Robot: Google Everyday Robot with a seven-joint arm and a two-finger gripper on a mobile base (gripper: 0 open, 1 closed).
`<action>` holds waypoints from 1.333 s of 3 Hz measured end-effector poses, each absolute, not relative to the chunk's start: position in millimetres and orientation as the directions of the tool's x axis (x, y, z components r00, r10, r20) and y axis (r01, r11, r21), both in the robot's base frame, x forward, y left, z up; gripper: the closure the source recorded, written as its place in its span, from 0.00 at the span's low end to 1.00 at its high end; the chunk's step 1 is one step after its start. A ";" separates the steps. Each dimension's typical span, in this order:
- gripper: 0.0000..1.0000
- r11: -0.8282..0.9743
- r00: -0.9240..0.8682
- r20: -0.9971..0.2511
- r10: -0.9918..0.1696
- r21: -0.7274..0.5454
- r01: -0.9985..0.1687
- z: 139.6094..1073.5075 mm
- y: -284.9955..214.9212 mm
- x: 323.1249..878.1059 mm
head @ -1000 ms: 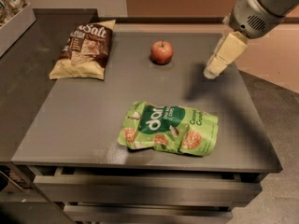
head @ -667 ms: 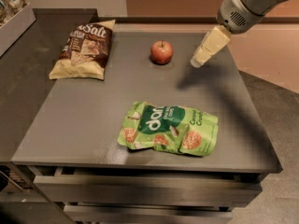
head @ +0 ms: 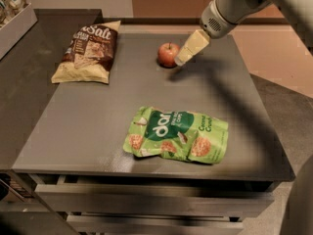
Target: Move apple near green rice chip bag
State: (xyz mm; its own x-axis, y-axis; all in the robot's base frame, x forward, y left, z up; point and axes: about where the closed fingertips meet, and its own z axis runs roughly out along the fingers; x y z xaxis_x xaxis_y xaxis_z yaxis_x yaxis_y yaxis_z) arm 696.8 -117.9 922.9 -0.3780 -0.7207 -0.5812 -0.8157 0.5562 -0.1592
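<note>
The small red apple (head: 168, 54) sits upright on the dark grey table top (head: 98, 131), toward the far middle. The bright green rice chip bag (head: 178, 135) lies flat near the table's front edge, well apart from the apple. My gripper (head: 182, 58) hangs from the arm at the upper right, its cream-coloured fingers (head: 191, 47) pointing down and left, with the tips just right of the apple, close beside it.
A brown-and-cream "Salt" chip bag (head: 88, 52) lies at the far left of the table. A grey bin (head: 14, 23) stands on the counter at the far left. Drawer fronts (head: 146, 204) sit below the table's front edge.
My gripper has moved left and toward the far side of the table, from right of the table's middle to just beside the apple. The apple and both bags have not moved.
</note>
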 end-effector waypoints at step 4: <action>0.00 0.525 -0.352 -0.608 -0.711 -0.127 -0.841 863.6 -38.7 754.3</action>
State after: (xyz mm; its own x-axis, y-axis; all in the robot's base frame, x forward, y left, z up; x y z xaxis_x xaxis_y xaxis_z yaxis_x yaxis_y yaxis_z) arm 754.3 -38.7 863.6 -0.3522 -0.7112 -0.6084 -0.8413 0.5254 -0.1272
